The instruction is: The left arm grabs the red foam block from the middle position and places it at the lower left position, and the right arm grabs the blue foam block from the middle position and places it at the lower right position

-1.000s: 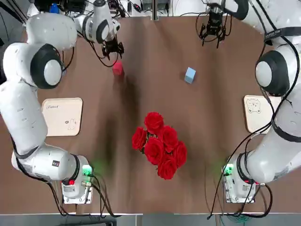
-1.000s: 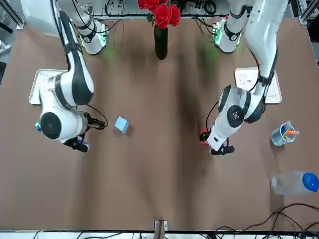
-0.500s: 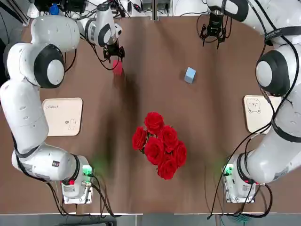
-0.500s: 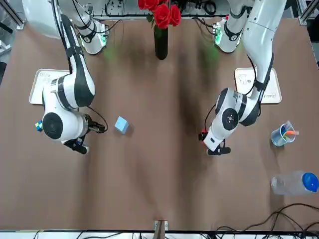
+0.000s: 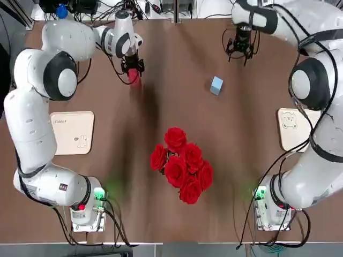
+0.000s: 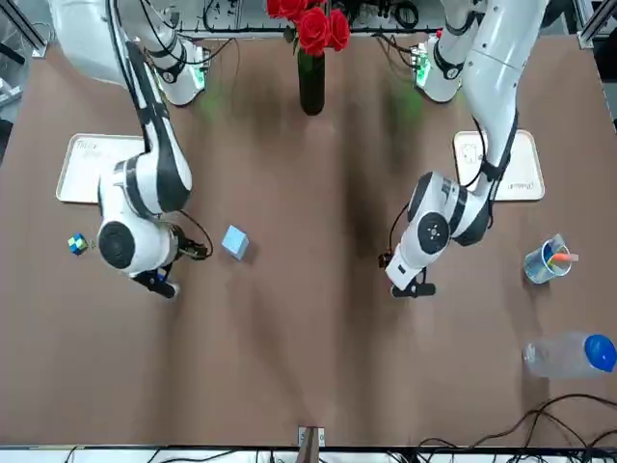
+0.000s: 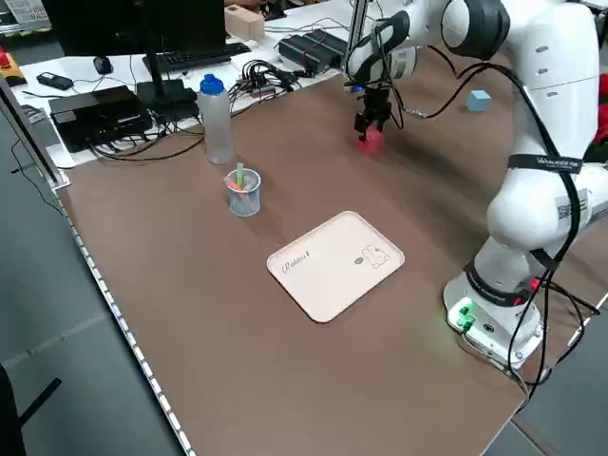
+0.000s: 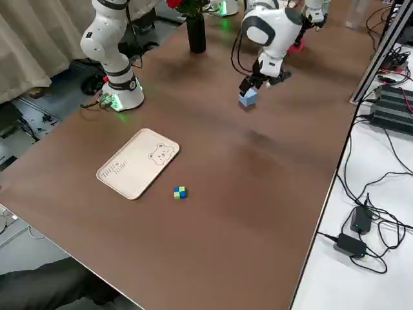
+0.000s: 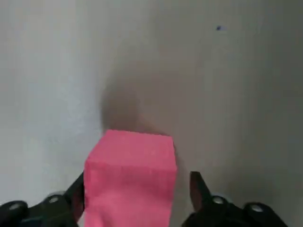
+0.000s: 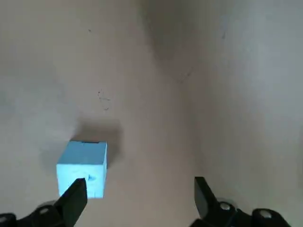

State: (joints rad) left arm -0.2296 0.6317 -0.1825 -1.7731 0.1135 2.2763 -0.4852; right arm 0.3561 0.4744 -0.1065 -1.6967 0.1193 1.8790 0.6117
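Note:
The red foam block (image 5: 134, 78) lies on the brown table at the far left-centre. My left gripper (image 5: 132, 66) hangs right over it, open. In the left wrist view the red block (image 9: 130, 170) sits between the fingers (image 9: 196, 185), close against one and with a gap to the other. The blue foam block (image 5: 216, 84) rests further right. My right gripper (image 5: 239, 49) is open beyond it, not over it. In the right wrist view the blue block (image 10: 83, 166) lies just ahead of one fingertip (image 10: 75, 196), outside the jaws.
A vase of red roses (image 5: 181, 163) stands mid-table nearer the bases. Cream trays lie at the left (image 5: 71, 133) and right (image 5: 293, 128) edges. A pen cup (image 6: 548, 260), a bottle (image 6: 569, 354) and a small green-blue cube (image 6: 77, 244) sit near the far side.
My left gripper has moved right and down onto the red block, which now sits between its fingers. My right gripper has shifted slightly toward the blue block. Neither block has moved.

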